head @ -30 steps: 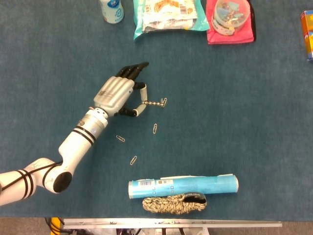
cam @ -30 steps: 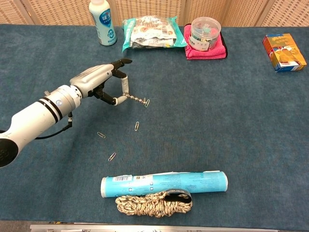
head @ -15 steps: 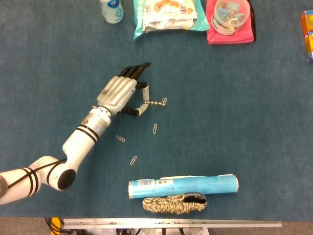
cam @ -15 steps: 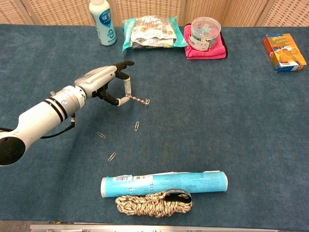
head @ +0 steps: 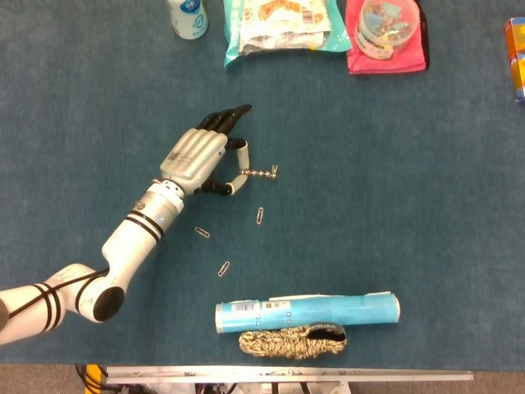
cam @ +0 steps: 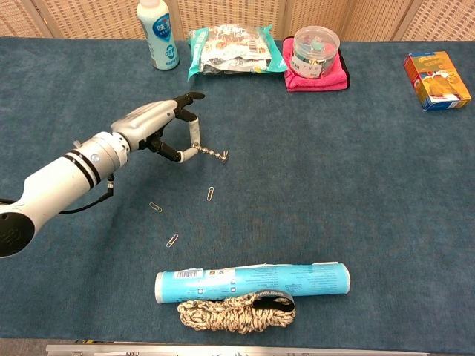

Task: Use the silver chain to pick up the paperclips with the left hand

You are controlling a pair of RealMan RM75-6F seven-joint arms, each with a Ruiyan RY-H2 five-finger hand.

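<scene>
Left robot hand: the left robot hand [head: 199,156] sits left of centre in the head view, pinching the near end of the silver chain [head: 259,173] between thumb and a finger, the dark fingertips [head: 232,117] of the others pointing toward the upper right.
Right robot hand: neither view shows it.
Chain: short and beaded, its long axis running nearly level from the pinch out to the right; the chest view shows it drooping slightly toward the counter [cam: 356,185].
Chain tip: one paperclip [head: 275,171] appears to hang at the far right end of the chain, seemingly already caught; too small to say how firmly.
Loose clips: three more lie on the blue counter below the left robot hand. The nearest paperclip [head: 261,215] is just below the chain tip, a second paperclip [head: 202,232] is further down and left, near the forearm, and a third paperclip [head: 223,268] lies lower again, toward the tube.
Key relation: the nearest loose clip lies below and slightly left of the chain tip, so the tip probably needs to drop toward the lower edge of the frame, not reach further right.
Nearer arm: only the left is in reach.
Other things: a blue tube [head: 308,313] and a coil of rope [head: 293,341] lie at the lower centre; a bottle [head: 188,16], a snack bag [head: 281,24] and a clip tub [head: 387,22] on a pink cloth [head: 413,53] line the top edge.
</scene>
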